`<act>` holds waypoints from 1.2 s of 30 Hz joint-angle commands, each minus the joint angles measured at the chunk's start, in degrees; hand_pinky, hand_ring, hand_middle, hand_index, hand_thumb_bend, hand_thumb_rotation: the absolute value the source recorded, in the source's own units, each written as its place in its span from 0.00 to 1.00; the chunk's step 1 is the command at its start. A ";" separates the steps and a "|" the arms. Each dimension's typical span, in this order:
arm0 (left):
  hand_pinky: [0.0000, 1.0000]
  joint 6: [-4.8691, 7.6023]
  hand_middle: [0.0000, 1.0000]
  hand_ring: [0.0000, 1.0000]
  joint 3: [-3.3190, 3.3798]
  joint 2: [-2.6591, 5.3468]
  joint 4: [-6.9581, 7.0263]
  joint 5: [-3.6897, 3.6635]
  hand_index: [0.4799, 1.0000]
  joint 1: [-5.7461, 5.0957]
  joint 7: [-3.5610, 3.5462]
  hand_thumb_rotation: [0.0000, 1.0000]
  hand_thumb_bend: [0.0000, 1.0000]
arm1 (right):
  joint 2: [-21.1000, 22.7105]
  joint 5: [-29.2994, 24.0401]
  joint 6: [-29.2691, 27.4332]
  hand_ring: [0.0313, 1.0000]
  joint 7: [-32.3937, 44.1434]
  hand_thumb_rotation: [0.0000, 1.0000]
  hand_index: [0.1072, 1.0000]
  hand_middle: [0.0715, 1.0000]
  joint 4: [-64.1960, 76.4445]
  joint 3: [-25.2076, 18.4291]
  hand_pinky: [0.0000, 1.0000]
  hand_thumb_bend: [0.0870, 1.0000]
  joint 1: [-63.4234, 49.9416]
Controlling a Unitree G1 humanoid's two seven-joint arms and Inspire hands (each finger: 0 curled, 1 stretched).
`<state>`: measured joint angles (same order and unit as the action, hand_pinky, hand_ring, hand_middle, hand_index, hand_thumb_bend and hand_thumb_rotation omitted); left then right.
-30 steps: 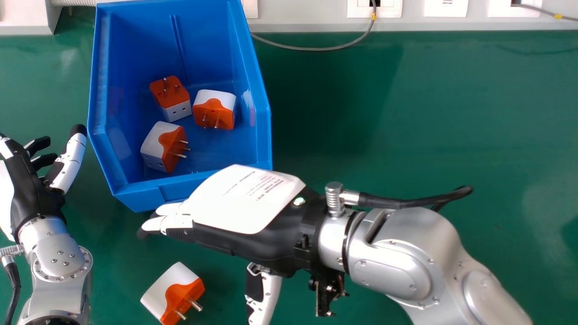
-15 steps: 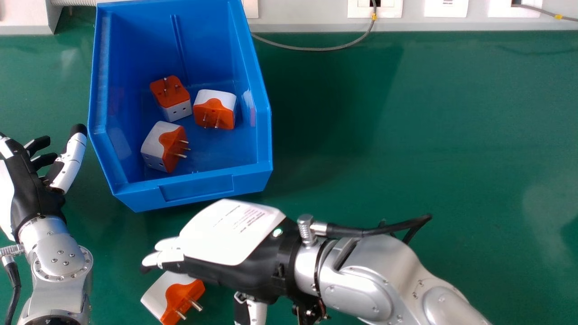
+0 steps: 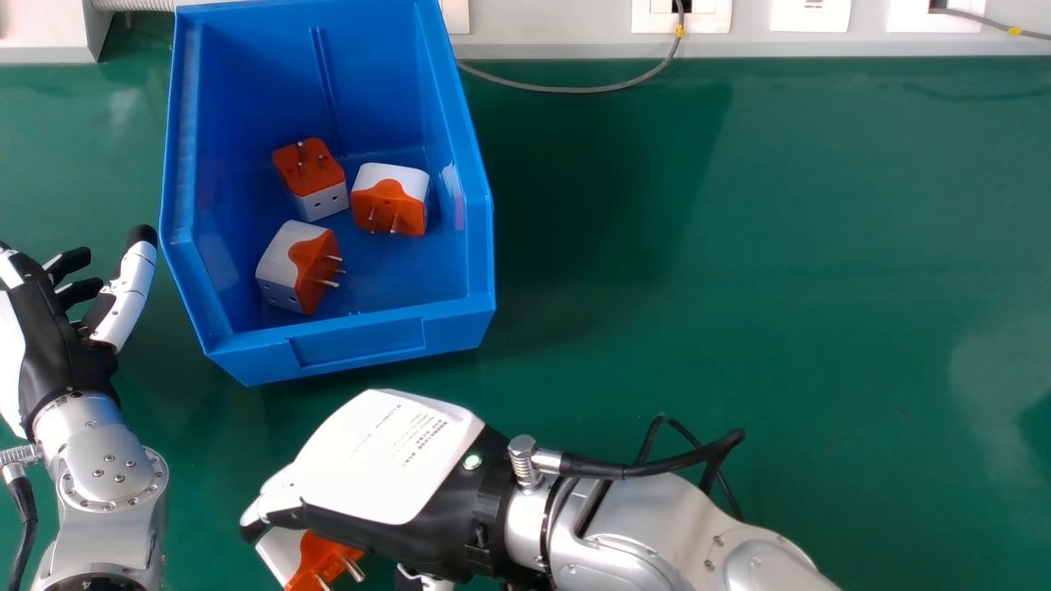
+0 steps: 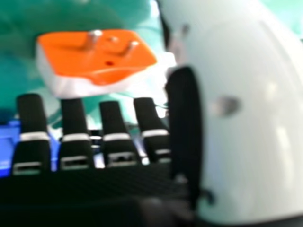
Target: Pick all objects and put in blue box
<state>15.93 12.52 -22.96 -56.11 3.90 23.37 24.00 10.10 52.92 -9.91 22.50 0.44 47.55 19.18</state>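
1. A green surface (image 3: 739, 246) runs back to a pale wall (image 3: 558, 37), where a grey cable (image 3: 591, 89) loops down from a white socket plate (image 3: 646, 18).
2. The blue box (image 3: 361, 341) stands toward the robot's left on the surface, its open top facing up.
3. Inside it lie three orange-and-white plug adapters: one (image 3: 312, 176) with its orange face and pins upward, one (image 3: 390, 197) just to its right with pins toward the robot, and one (image 3: 300, 267) nearer the robot with pins pointing right.
4. The loose adapter (image 3: 320, 562), also orange and white, is outside the box, on its near side, partly hidden beneath the right hand (image 3: 378, 468).
5. The right hand is released, back upward; the right hand view shows its fingers (image 4: 73, 118) straight and its thumb (image 4: 246, 142) apart from them, with the adapter beyond the fingertips. Whether they touch, I cannot tell.
6. The left hand (image 3: 61, 353) rests released beside the box, on its left, thumb extended.
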 commanded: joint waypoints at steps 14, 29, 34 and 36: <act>0.61 -0.74 0.81 0.75 -0.32 0.74 0.36 0.02 0.74 -0.38 -0.64 0.55 0.64 | -1.69 -4.37 -5.12 0.45 -7.79 0.01 0.54 0.52 -1.81 -1.94 0.39 0.50 -1.17; 0.61 -0.49 0.81 0.75 -0.22 0.56 0.31 0.05 0.74 -0.46 -0.76 0.55 0.64 | -1.85 -4.94 -7.92 0.38 -9.68 0.00 0.51 0.46 -3.08 -2.59 0.36 0.47 -1.42; 0.61 -0.66 0.81 0.75 -0.47 0.45 0.28 0.45 0.74 -0.43 -0.39 0.55 0.64 | -1.96 -5.59 -8.13 0.37 -9.39 0.00 0.50 0.44 -3.10 -2.80 0.35 0.47 -1.55; 0.61 -0.85 0.81 0.75 -0.66 0.43 0.41 0.68 0.74 -0.41 -0.17 0.55 0.64 | -1.96 -6.01 -8.19 0.36 -9.26 0.00 0.50 0.44 -3.04 -2.92 0.35 0.47 -1.59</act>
<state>15.64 12.45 -22.96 -55.70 3.96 23.20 24.03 9.05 48.38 -17.10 13.91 -3.28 45.34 17.58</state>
